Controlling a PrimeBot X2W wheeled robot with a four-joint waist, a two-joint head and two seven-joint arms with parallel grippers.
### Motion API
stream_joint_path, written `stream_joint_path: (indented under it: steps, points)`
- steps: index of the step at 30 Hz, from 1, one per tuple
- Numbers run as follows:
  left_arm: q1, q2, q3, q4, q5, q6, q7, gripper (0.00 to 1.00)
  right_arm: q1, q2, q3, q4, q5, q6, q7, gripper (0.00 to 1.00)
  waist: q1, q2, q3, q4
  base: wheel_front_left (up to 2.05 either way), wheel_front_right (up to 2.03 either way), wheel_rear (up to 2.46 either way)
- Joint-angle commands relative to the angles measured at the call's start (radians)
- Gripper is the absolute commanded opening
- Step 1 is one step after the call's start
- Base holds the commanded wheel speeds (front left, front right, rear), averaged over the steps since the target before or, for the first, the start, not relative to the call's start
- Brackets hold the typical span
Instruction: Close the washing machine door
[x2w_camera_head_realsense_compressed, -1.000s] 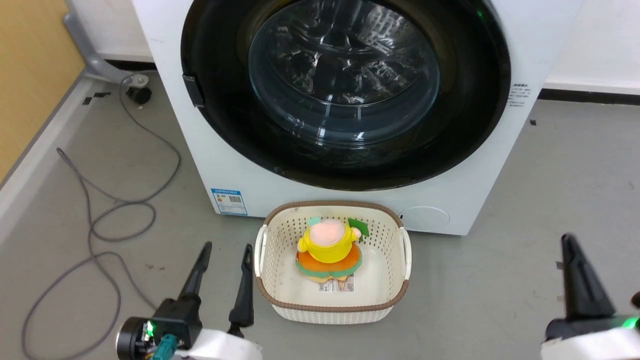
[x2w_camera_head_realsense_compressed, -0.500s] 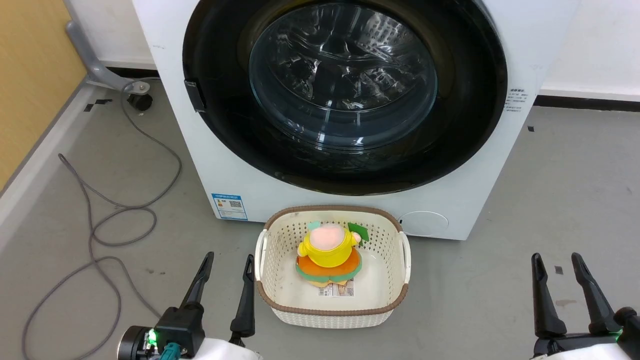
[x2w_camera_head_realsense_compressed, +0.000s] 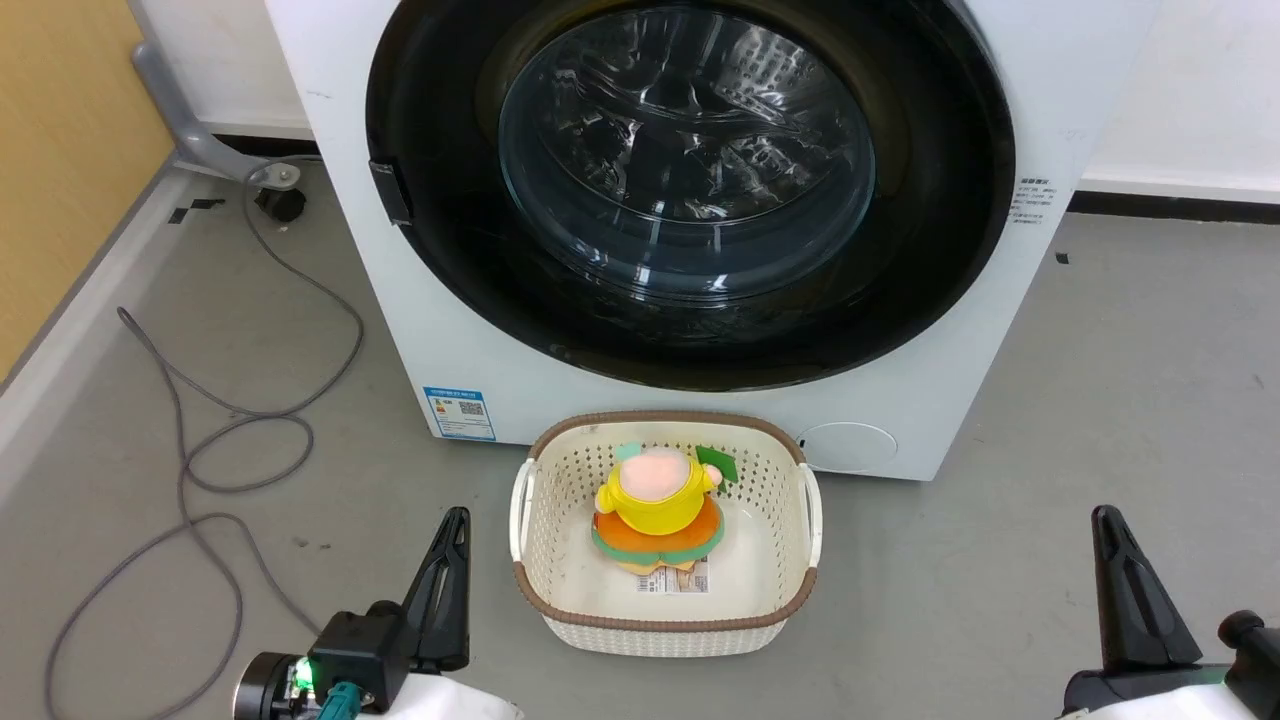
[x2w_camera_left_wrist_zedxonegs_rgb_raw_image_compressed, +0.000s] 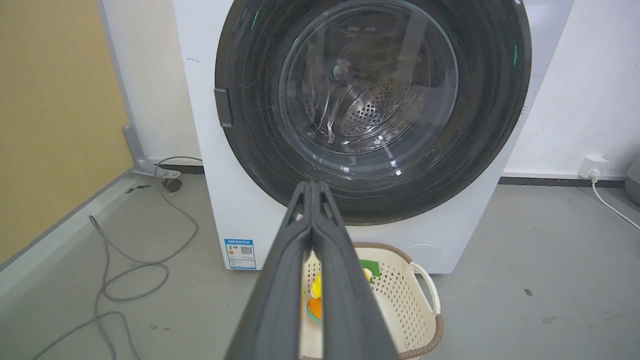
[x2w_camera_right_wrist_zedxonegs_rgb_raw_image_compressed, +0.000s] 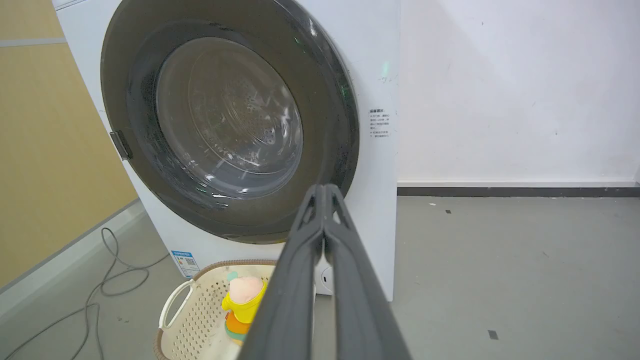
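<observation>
- Where the grey cable (x2w_camera_head_realsense_compressed: 200, 440) loops, it lies well to the left of the left gripper's fingers.
- The left gripper (x2w_camera_head_realsense_compressed: 457, 520) has its two fingers pressed together tip to tip, holding nothing.
- Just right of those fingers stands the basket (x2w_camera_head_realsense_compressed: 665, 622), with a yellow plush toy (x2w_camera_head_realsense_compressed: 660, 495) inside.
- Ahead of both pairs of fingertips, beyond the basket, the washing machine door (x2w_camera_head_realsense_compressed: 690, 190) sits flush in the white machine front (x2w_camera_head_realsense_compressed: 1050, 100), apart from either gripper.
- The right gripper (x2w_camera_head_realsense_compressed: 1104, 516), well right of the basket, has its fingers closed together, empty.
</observation>
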Motion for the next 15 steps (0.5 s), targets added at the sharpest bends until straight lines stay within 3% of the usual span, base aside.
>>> stream_joint_path:
  steps: [1, 15]
  points:
    - [-0.002, 0.0, 0.006, -0.003, 0.007, -0.001, 0.007, 0.0, -0.006, 0.003, 0.003, 0.0, -0.008, 0.0, 0.007, 0.0, 0.0001, 0.0, 0.0, 0.0, 0.0, 0.0, 0.0]
    - [-0.005, 0.0, 0.024, -0.013, 0.02, -0.004, 0.037, 0.0, -0.017, 0.009, 0.012, 0.0, -0.035, 0.0, 0.038, 0.0, 0.0001, 0.0, -0.004, -0.004, 0.0, 0.0, 0.0]
